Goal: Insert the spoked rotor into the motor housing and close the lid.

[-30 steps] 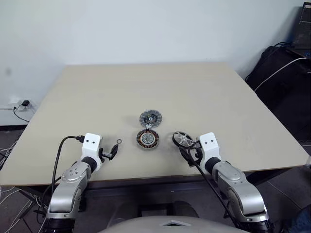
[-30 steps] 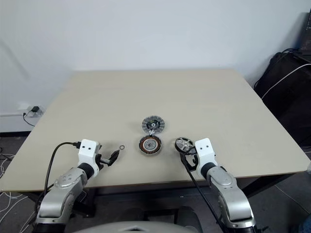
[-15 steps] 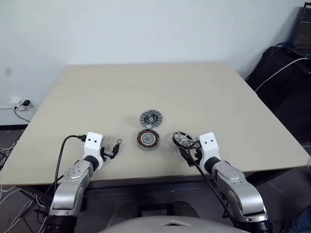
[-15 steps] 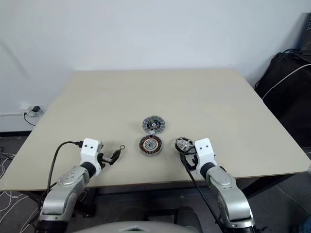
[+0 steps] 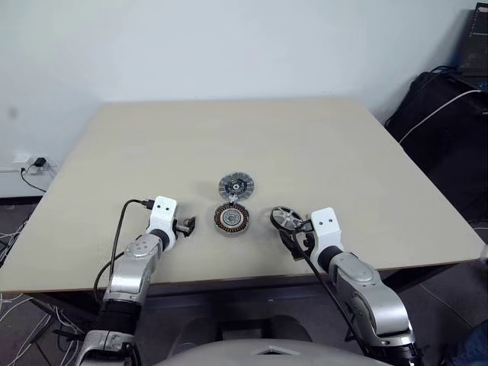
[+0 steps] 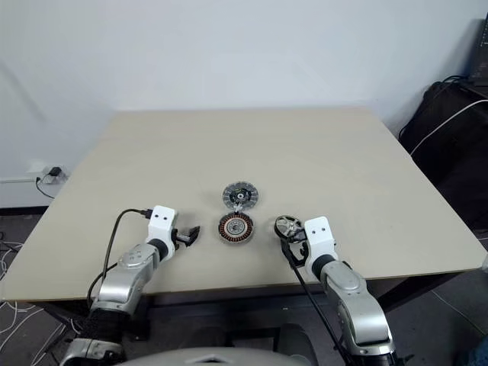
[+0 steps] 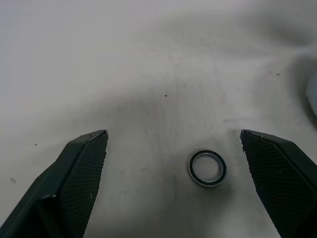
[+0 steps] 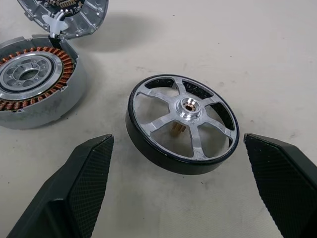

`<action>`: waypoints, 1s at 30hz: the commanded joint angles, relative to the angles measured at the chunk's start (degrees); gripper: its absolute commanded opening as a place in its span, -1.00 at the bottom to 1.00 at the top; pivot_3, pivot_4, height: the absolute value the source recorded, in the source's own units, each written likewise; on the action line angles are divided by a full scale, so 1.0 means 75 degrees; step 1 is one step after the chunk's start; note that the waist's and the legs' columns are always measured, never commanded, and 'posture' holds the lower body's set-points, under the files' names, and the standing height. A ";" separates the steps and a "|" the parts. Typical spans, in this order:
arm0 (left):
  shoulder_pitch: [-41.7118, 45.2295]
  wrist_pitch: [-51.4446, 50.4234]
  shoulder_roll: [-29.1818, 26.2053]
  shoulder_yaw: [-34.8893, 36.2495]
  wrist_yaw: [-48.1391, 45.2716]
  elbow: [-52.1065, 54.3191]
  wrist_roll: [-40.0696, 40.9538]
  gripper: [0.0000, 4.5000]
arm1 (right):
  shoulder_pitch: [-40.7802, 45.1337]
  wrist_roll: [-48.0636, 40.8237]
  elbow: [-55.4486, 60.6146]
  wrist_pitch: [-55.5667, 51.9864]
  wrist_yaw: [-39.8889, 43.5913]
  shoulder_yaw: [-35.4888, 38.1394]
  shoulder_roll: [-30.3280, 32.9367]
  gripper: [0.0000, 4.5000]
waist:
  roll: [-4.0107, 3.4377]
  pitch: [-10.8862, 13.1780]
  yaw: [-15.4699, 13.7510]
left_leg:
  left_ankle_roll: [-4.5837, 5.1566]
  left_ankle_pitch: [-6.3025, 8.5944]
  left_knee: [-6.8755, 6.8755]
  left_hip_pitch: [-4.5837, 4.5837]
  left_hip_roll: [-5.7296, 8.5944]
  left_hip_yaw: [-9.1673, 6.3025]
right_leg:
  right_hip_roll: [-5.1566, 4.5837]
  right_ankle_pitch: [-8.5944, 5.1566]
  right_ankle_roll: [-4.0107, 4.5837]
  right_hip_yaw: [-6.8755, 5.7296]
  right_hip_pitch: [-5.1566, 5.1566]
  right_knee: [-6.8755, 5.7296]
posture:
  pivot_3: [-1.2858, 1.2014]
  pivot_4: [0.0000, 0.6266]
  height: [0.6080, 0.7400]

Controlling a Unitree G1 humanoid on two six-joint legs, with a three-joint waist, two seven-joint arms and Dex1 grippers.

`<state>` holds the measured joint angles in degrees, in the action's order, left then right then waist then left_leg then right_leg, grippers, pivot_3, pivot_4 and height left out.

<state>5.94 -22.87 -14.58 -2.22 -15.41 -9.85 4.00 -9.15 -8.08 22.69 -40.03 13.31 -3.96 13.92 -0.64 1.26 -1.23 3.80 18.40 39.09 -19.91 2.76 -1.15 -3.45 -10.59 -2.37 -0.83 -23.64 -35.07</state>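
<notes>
Since a second ago the left arm has pushed forward and inward along the near edge of the tabletop (image 5: pixel 99 160), so the left tool (image 7: pixel 173 148) now sits with a small loose ring (image 7: pixel 206 168) between its wide-spread fingers, holding nothing. Nothing else has shifted.

The right tool (image 8: pixel 178 148) is just as wide open and empty, its fingers standing either side of the spoked rotor (image 8: pixel 182 120), which lies flat close to the near edge. Just to its left is the motor housing (image 5: pixel 232 219) with its copper windings, and the lid (image 5: pixel 236 185) lies right behind that, toward the middle.

My worry is the left arm: if it closes or slides on, it could knock the little ring about or nudge the housing off its spot. On the right, a lopsided pinch on the rotor's smooth rim might tip it or push it into the housing.

Both forearms reach forward from the near edge, tools angled gently downward
</notes>
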 commanded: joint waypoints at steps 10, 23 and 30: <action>0.0306 0.0338 -0.0075 -0.0323 -0.0312 -0.0649 -0.0391 0.43 | -0.0002 -0.0012 0.0269 0.0185 -0.0131 0.0161 -0.0045 1.00 | -0.0003 -0.0016 -0.0012 | -0.0003 0.0001 0.0001 0.0003 0.0002 -0.0001 | -0.0005 0.0002 -0.0003 0.0002 0.0004 -0.0001 | 0.03 -1.00 1.00; -0.0628 -0.0204 -0.0645 -0.0133 -0.0679 0.0812 -0.0215 -0.70 | 0.0062 -0.0027 0.0179 0.0193 -0.0134 0.0126 -0.0063 1.00 | -0.0002 -0.0031 0.0130 | -0.0004 0.0002 -0.0003 0.0010 -0.0009 0.0002 | -0.0001 -0.0001 0.0001 0.0007 0.0000 -0.0008 | 0.03 -1.00 1.00; -0.0492 -0.0643 -0.0258 -0.0276 -0.1196 0.2268 0.0531 -0.70 | 0.0156 -0.0011 -0.0026 0.0307 -0.0064 0.0096 -0.0050 1.00 | 0.0012 -0.0018 0.0019 | -0.0013 0.0009 0.0001 0.0000 -0.0005 -0.0001 | -0.0008 -0.0005 0.0007 0.0003 -0.0001 -0.0004 | 0.03 -1.00 1.00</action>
<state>0.23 -27.39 -17.27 -3.34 -23.17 2.88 6.43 -9.17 -8.08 22.14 -39.14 12.65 -3.84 13.61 -0.55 1.13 -1.09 3.66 18.49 39.11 -19.91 2.74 -1.14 -3.52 -10.63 -2.31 -0.79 -23.64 -35.10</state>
